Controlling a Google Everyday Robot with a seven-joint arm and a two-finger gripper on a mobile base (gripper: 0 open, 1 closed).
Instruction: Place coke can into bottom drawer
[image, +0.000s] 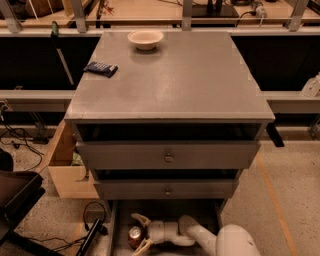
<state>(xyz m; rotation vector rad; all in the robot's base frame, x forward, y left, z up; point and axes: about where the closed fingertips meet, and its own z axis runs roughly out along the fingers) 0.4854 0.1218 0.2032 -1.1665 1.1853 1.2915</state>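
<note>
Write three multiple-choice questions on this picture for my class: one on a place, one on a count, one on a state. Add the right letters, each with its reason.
1. Where is the coke can?
A. On the cabinet top
B. In the bottom drawer
C. On the floor beside the cabinet

2. How many drawer fronts with a round knob show?
A. One
B. Two
C. Four

3. What state is the bottom drawer in?
A. Pulled open
B. Pushed shut
C. Taken out of the cabinet

Answers:
1 B: the can sits inside the lowest drawer, where the gripper reaches in from the right, while the cabinet top bears a bowl but no can.
2 B: only the two upper drawers have knobbed fronts.
3 A: its inside is in plain view below the upper drawers.
</note>
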